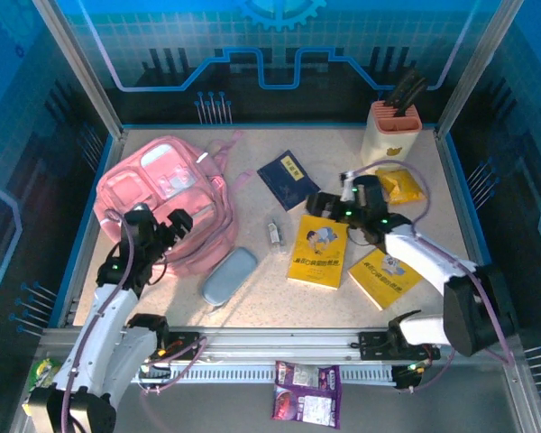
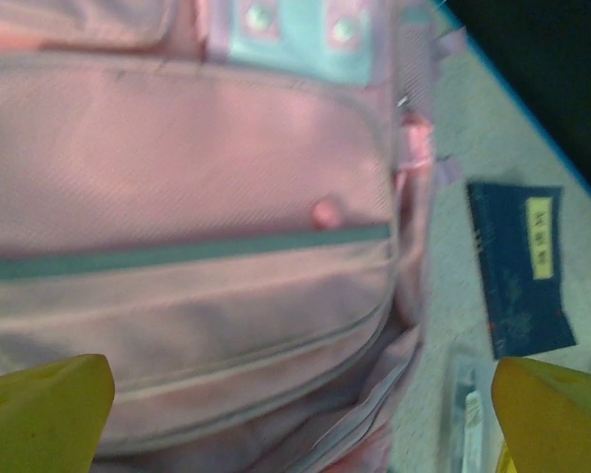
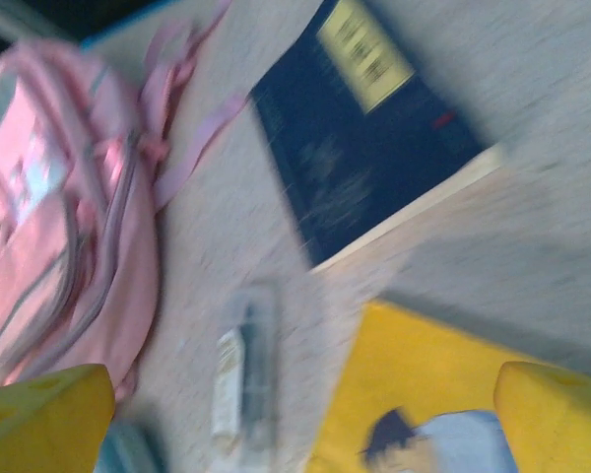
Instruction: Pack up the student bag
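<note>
Left wrist: my left gripper (image 2: 295, 414) gapes over the student bag (image 2: 177, 197), likely to unzip it. My right gripper (image 3: 295, 414), also released, hangs by a yellow book (image 3: 414, 384).

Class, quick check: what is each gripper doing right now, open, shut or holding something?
Left gripper: open, holding nothing, above the student bag.
Right gripper: open, holding nothing.

I'm seeing the student bag (image 1: 167, 194) showing soft pink, with a grey-teal stripe running across its front pocket. The book (image 1: 288, 178) is showing dark navy with a yellow label, the booklet (image 1: 317, 251) bright yellow, and the pencil case (image 1: 229, 275) grey-blue.
</note>
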You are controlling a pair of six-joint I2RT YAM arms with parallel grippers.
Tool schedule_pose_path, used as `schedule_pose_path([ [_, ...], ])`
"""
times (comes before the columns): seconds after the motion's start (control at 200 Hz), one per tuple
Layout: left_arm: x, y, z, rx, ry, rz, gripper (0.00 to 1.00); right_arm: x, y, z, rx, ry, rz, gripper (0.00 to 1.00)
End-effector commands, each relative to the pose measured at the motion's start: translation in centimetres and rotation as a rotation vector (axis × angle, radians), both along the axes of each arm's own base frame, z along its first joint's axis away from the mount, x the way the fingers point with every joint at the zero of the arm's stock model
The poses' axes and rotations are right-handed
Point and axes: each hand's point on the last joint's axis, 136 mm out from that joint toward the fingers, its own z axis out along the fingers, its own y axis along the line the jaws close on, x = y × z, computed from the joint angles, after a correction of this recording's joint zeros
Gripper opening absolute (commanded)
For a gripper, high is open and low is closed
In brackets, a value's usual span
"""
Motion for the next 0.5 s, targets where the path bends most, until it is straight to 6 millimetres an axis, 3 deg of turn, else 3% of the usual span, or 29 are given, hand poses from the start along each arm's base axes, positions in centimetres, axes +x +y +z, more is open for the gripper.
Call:
schedule_pose_path([
  [0.0, -3.4, 0.6, -2.5, -0.033, 0.164, 0.068, 0.99, -2.2, 5.0, -1.8, -0.018, 0.114, 0.136, 1.00],
  [0.045, -4.1, 0.8, -3.0, -0.026, 0.188, 0.077, 0.99, -2.0, 7.2, -1.3, -0.015, 0.106, 0.181, 1.00],
  [0.205, -5.6, 1.8, -4.6, -0.003, 0.245, 0.138, 0.99, -2.3, 13.5, -2.3, -0.030, 0.125, 0.295, 1.00],
  [0.315, -6.4, 3.0, -5.2, 0.032, 0.278, 0.206, 0.99, -2.0, 16.8, -3.3, -0.057, 0.137, 0.344, 0.98],
  [0.495, -6.1, 3.3, -6.4, 0.011, 0.276, 0.229, 0.99, -0.6, 20.5, -5.5, -0.079, 0.161, 0.377, 0.89],
])
